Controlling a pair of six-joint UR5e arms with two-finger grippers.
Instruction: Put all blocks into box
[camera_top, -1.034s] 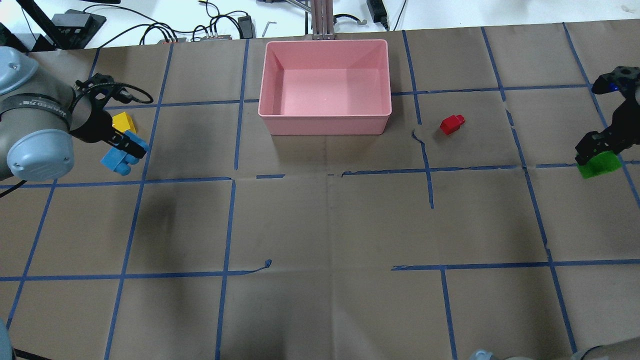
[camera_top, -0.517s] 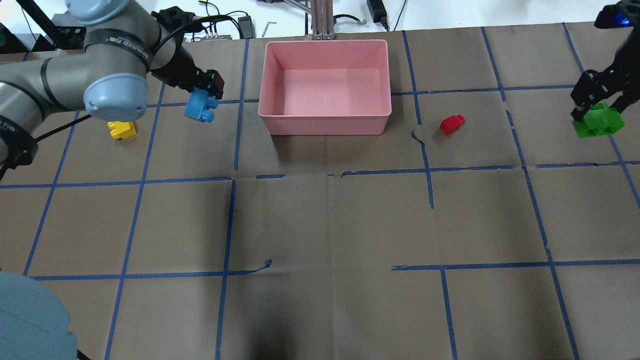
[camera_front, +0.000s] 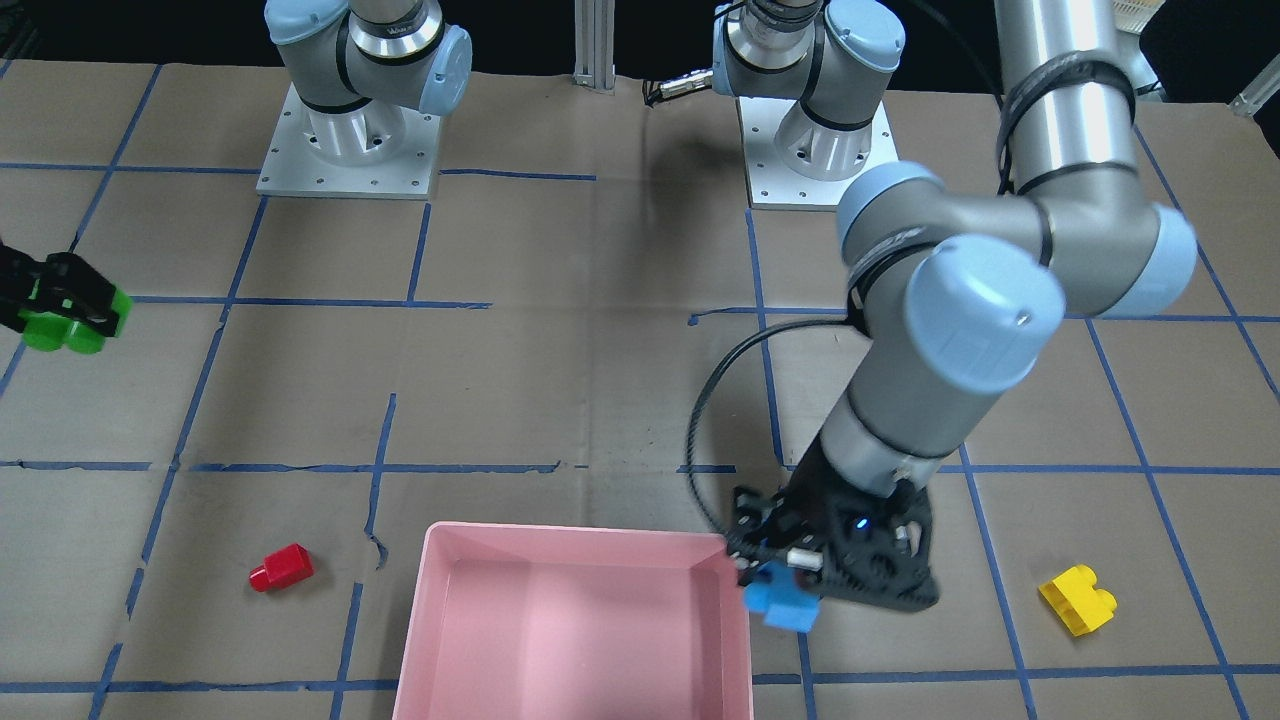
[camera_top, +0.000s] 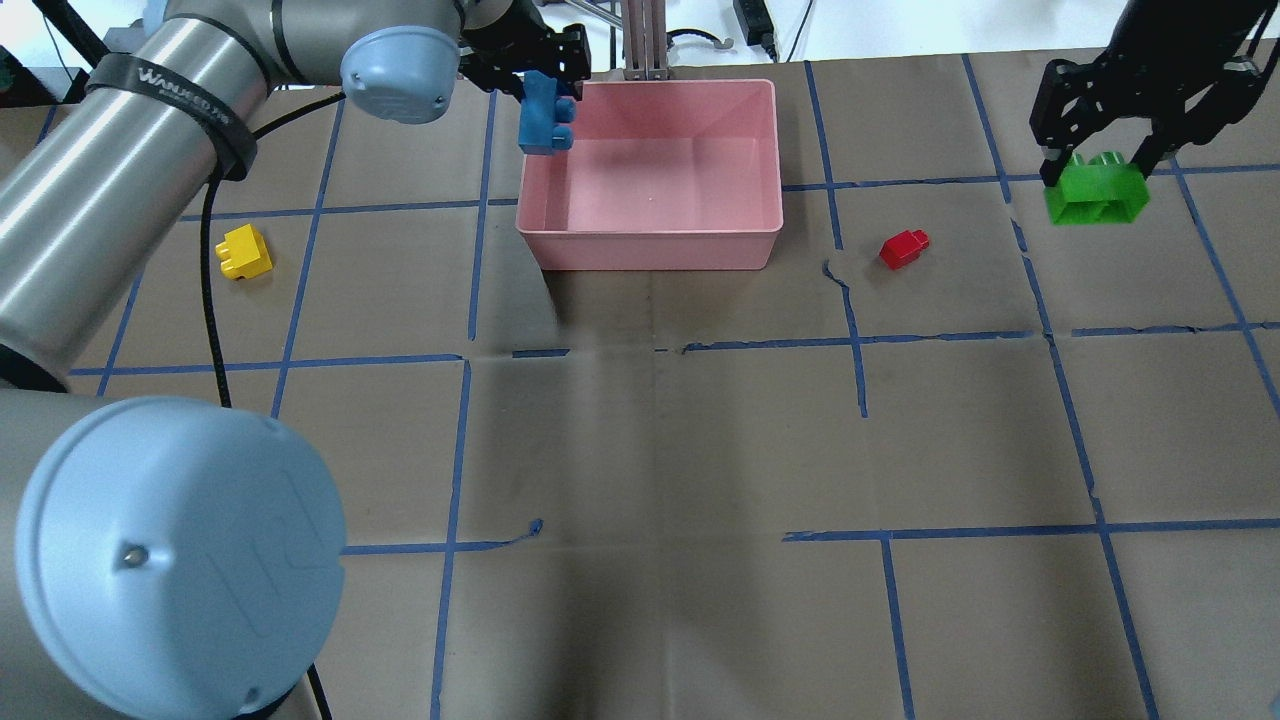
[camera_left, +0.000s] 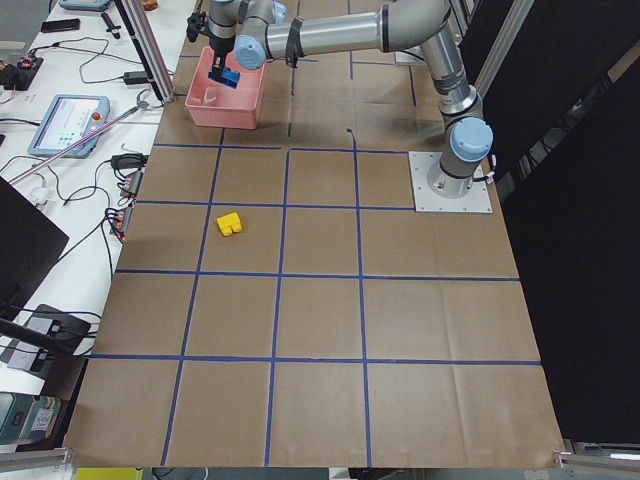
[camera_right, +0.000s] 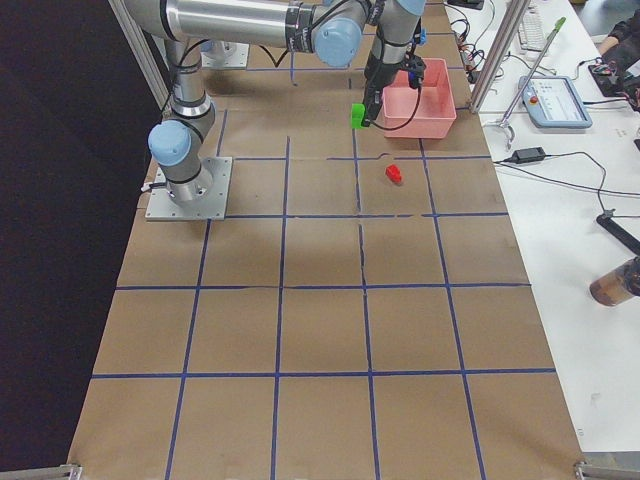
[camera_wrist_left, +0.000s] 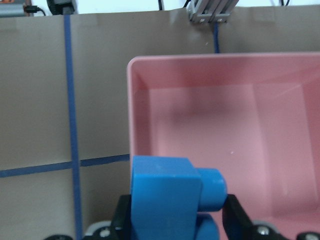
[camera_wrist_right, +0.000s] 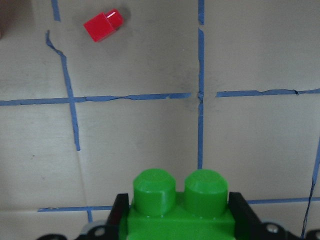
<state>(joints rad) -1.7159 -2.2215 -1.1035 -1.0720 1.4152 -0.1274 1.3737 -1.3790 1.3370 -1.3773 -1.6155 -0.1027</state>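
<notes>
The pink box stands at the far middle of the table, with nothing showing inside. My left gripper is shut on the blue brick and holds it in the air over the box's left rim; it also shows in the front view and the left wrist view. My right gripper is shut on the green brick, held above the table right of the box; it shows in the right wrist view. The red brick lies on the table right of the box. The yellow brick lies at the left.
Brown paper with a blue tape grid covers the table. Cables, power bricks and an aluminium post lie just beyond the box's far edge. The left arm's large elbow joint fills the near left corner of the overhead view.
My left gripper has carried the blue brick right, from near the yellow brick to the box's left rim. My right gripper has lifted the green brick and moved it left and farther back.
</notes>
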